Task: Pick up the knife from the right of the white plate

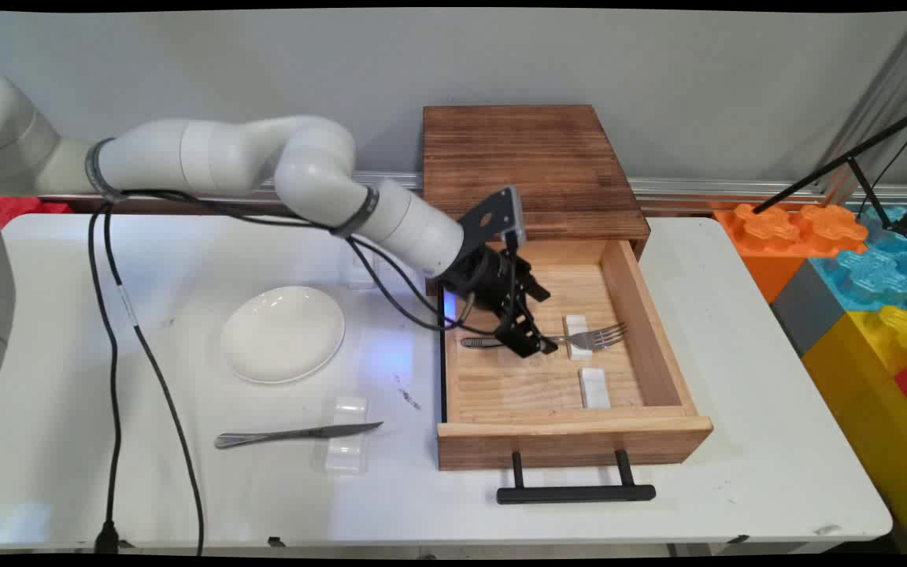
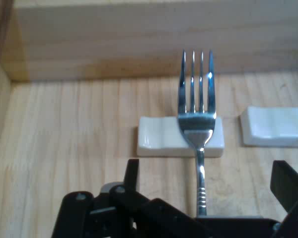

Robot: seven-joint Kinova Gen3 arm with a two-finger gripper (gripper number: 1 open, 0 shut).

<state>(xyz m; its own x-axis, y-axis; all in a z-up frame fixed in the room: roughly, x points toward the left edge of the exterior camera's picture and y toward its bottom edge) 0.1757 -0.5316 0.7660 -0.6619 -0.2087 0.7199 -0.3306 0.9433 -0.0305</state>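
My gripper [image 1: 536, 342] is down inside the open wooden drawer [image 1: 571, 431], open over the handle of a metal fork [image 1: 597, 337]. In the hand view the fork [image 2: 196, 109] lies straight ahead with its neck on a white cutlery rest [image 2: 159, 138] and its tines pointing at the drawer's far wall. Its handle runs back between my two fingers [image 2: 132, 174], which stand wide apart on either side of it. A second white rest [image 1: 594, 387] lies beside it, nearer the drawer front.
The drawer sticks out of a dark wooden cabinet [image 1: 532, 161], with a black handle [image 1: 575, 494] in front. Left of the drawer lie a white plate [image 1: 282, 333] and a knife [image 1: 296, 433] across a clear rest [image 1: 346, 453]. Large coloured blocks [image 1: 855, 268] stand at the right.
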